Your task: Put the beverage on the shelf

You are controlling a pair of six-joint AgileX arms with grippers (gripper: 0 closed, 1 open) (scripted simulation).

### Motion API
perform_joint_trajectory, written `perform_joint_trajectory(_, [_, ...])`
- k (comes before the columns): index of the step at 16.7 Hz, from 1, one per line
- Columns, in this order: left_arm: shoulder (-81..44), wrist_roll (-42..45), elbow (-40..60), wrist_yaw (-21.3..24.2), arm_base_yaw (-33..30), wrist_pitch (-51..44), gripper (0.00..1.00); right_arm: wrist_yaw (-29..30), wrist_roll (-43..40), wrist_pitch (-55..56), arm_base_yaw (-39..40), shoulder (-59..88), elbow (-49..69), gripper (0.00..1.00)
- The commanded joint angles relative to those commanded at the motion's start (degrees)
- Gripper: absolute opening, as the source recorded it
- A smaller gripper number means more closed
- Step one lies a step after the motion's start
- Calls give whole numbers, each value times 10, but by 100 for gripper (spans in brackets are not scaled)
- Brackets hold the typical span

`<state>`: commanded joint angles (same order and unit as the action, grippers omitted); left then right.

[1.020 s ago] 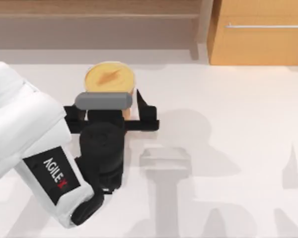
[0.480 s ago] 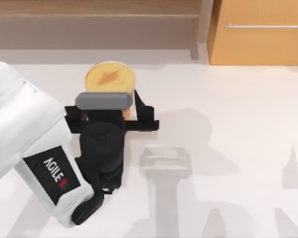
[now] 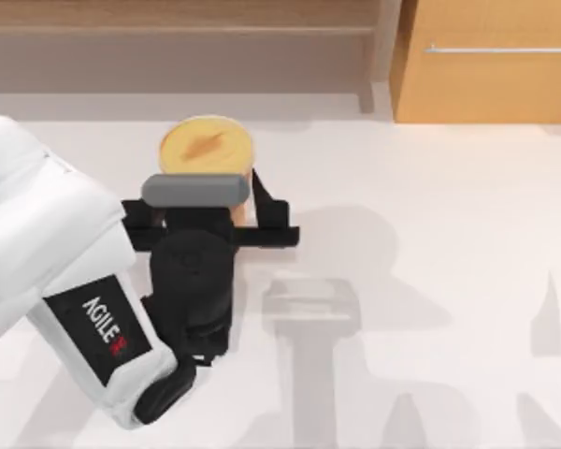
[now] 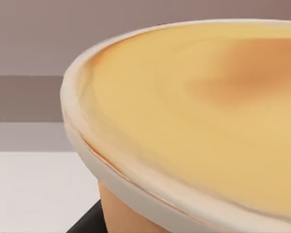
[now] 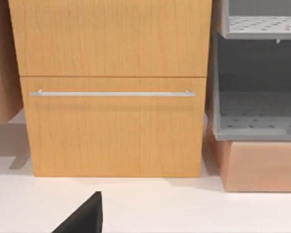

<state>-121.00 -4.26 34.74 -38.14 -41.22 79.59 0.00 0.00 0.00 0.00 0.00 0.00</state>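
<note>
My left claw (image 3: pixel 232 195) is pinching the tapered orange takeaway cup with its round yellow lid (image 3: pixel 207 145), just before the long brown wooden shelf (image 3: pixel 178 28); shelving it is remaining.

Cup (image 3: pixel 207 147): on the table (image 3: pixel 430 281), toward the left half, near the back edge, just in front of the shelf (image 3: pixel 178 30).
Left gripper (image 3: pixel 208 201): right at the cup's near side, a finger (image 3: pixel 265 201) on the cup's right flank; the arm reaches in from the near left.
Shelf: runs along the back of the table, from the left edge to past the middle.
Post (image 3: pixel 385 47): at the shelf's right end, between the shelf and the cabinet (image 3: pixel 491 61).
Cabinet: back right corner of the table, right of the shelf, well apart from the cup.
</note>
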Motion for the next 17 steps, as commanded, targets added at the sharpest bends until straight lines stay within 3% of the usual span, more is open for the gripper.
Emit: perform_joint_trajectory(17, [28, 1, -2, 0, -1, -26, 0, 0, 0, 0, 0, 0, 0, 100])
